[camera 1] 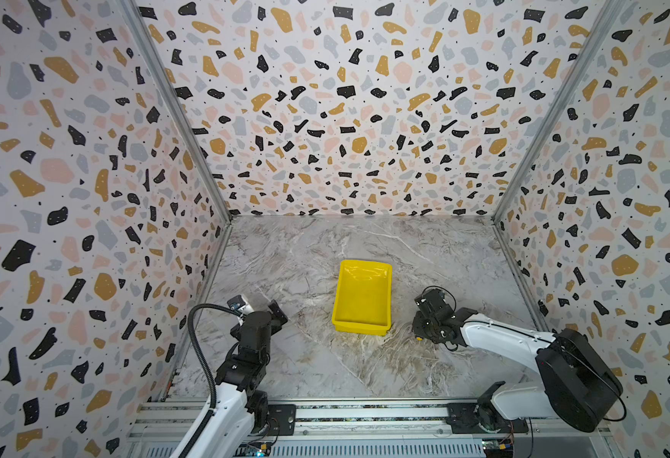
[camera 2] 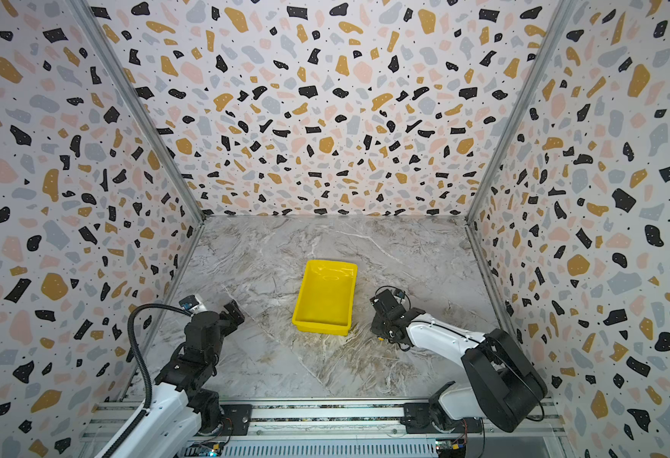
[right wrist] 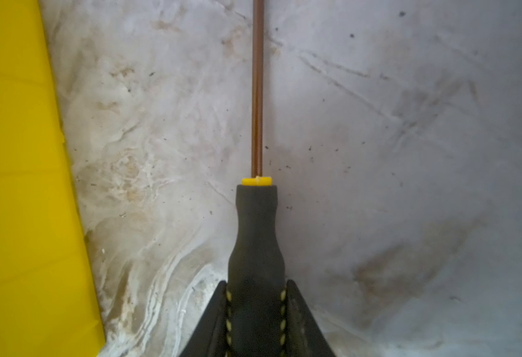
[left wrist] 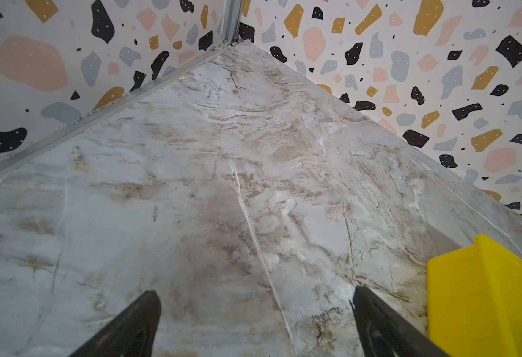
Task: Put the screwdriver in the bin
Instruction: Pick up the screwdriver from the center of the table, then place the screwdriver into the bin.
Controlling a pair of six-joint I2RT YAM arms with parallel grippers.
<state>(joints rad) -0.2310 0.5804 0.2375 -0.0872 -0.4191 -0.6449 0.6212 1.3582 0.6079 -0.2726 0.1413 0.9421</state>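
Marbled tabletop (camera 1: pixel 325 357): right tool (right wrist: pixel 256 282) clamps the screwdriver (right wrist: pixel 256 228) beside the bin (camera 1: pixel 359 329); left tool (left wrist: pixel 255 292) hangs open.

Three walls (camera 1: pixel 349 99) close in the space, papered in pale white with a terrazzo print of black, mustard, pink and grey blotches. Grey metal strips (camera 1: pixel 178 111) run up the two back corners. The floor (camera 1: pixel 286 257) is a grey-white marble-look surface with brownish veins. A ribbed aluminium rail (camera 1: pixel 365 414) lies along its near edge. The light is soft and even, with faint shadows.
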